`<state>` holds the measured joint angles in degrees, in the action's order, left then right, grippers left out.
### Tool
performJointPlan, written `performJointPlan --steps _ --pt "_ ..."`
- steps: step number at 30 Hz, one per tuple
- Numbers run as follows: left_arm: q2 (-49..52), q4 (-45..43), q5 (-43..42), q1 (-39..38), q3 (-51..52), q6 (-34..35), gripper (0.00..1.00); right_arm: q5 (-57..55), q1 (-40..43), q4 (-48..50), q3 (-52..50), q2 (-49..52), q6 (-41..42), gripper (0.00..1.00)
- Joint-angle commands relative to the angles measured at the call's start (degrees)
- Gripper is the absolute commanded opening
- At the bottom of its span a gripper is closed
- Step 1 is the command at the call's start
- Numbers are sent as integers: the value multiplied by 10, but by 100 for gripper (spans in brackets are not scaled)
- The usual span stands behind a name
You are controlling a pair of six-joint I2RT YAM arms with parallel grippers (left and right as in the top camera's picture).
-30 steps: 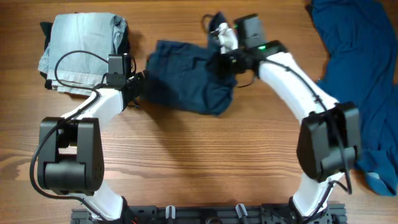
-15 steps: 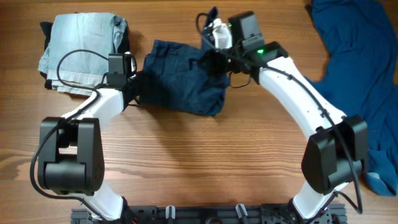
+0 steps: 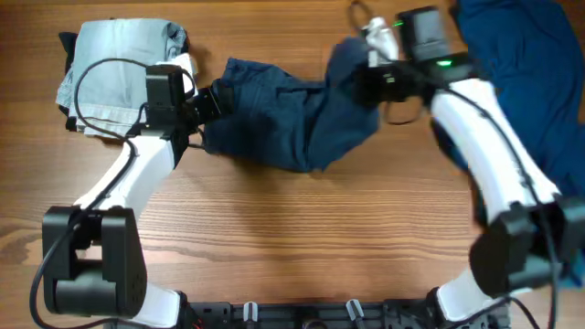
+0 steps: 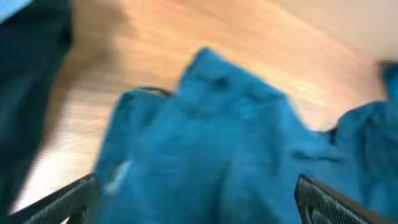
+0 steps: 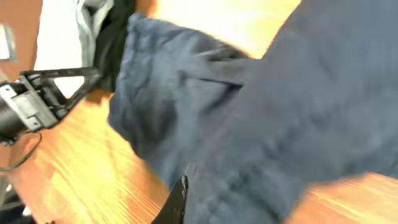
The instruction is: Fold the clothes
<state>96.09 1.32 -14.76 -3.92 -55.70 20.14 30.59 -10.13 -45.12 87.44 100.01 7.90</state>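
Overhead: the right gripper (image 3: pixel 364 80), clamped on the navy garment (image 3: pixel 274 123), has swung from 12 towards 1 o'clock in the past second, lifting the cloth. The left gripper (image 3: pixel 208 100) sits at the garment's 9 o'clock edge. One grey garment (image 3: pixel 114 59) and one teal garment (image 3: pixel 535 82) are also on the table.
Left wrist: the fingers (image 4: pixel 68 199) are spread wide over the navy cloth.
Right wrist: the jaws are shut in a fold.

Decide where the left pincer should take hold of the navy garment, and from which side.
Probably the navy garment's left edge, approached from the left. That edge lies flat on the table, facing the open left pincer, while the right pincer is shut on the raised opposite end; both arms could then spread the cloth.
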Motion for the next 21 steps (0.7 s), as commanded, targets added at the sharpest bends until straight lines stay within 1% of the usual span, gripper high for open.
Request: performJointPlan --steps 1,2,3,4,8,10,11,12,13,15,16,17,18,21 --pt "-4 -25 -73 -28 1 16 96 7 38 -41 9 -31 -51 5" --pt "-4 -29 -73 -35 1 14 93 8 48 -51 9 -31 -56 4" --pt "-2 -31 -70 -44 1 12 86 10 68 -66 9 -31 -65 4" --pt "3 -31 -68 -49 1 11 84 11 78 -71 9 -31 -67 4" --pt "50 -41 -67 -54 1 11 80 25 133 -83 9 -31 -94 4" --pt "72 -56 -67 -59 1 11 78 25 141 -88 9 -31 -110 4" --pt "83 -67 -69 -65 1 11 75 22 142 -89 9 -31 -110 4" --pt "99 -81 -69 -76 1 11 69 21 142 -88 9 -30 -109 4" --pt "112 -92 -68 -85 1 11 55 21 142 -88 9 -30 -108 4" --pt "128 -100 -68 -93 1 11 36 24 142 -89 9 -30 -107 4" --pt "136 -99 -66 -93 1 11 20 26 137 -90 9 -30 -107 4" --pt "140 -97 -66 -93 1 11 8 26 133 -90 9 -30 -107 3" --pt "144 -97 -66 -93 1 11 4 25 124 -89 9 -30 -103 4" --pt "170 -90 -63 -94 1 12 4 25 89 -80 9 -30 -92 4"
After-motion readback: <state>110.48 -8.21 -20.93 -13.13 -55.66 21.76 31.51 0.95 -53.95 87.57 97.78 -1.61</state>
